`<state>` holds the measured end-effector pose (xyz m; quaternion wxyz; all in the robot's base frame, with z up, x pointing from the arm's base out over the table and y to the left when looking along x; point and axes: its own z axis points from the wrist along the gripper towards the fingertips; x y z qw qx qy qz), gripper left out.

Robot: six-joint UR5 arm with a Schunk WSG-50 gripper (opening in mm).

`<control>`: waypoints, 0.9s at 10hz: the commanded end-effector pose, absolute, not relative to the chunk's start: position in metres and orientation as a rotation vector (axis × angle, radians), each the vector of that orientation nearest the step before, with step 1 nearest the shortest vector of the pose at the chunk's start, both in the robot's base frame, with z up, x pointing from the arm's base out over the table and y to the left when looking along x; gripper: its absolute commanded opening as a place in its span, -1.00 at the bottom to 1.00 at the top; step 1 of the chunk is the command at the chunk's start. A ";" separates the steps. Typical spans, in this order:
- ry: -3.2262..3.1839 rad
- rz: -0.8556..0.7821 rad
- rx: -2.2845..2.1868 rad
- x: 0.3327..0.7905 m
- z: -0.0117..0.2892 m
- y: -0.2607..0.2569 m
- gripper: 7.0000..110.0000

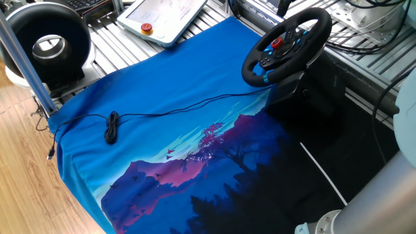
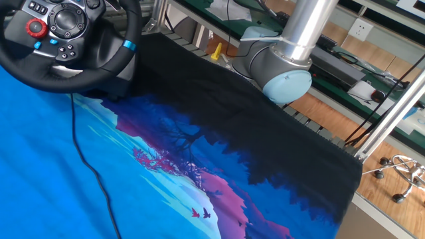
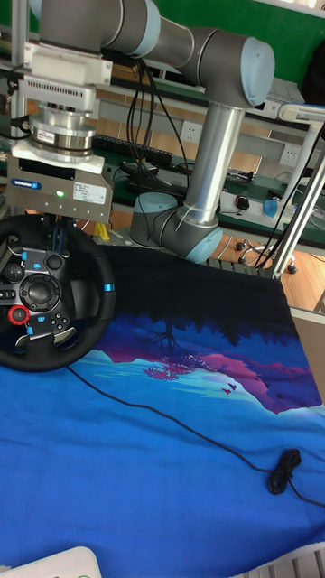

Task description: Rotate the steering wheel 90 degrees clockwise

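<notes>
Gripper (image 3: 56, 237) fingers in front of the top of the steering wheel (image 3: 45, 298) rim; jaw state unreadable. Wheel cropped at left edge in the tall fixed view.

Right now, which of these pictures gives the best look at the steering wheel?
The tall fixed view: the steering wheel faces the camera almost head-on, nearly its whole rim and buttoned hub showing. One fixed view shows it whole but small and at a slant. The other fixed view shows it large, but cut off by the frame's edge.
</notes>
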<state>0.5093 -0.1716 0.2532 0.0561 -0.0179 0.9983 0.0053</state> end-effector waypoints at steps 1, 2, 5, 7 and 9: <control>3.037 0.065 -0.071 0.506 0.254 -0.164 -1.00; 3.040 0.063 -0.074 0.506 0.254 -0.164 -1.00; 3.043 0.061 -0.076 0.505 0.254 -0.165 -1.00; 3.045 0.061 -0.076 0.504 0.254 -0.165 -1.00; 3.046 0.063 -0.076 0.504 0.254 -0.164 -1.00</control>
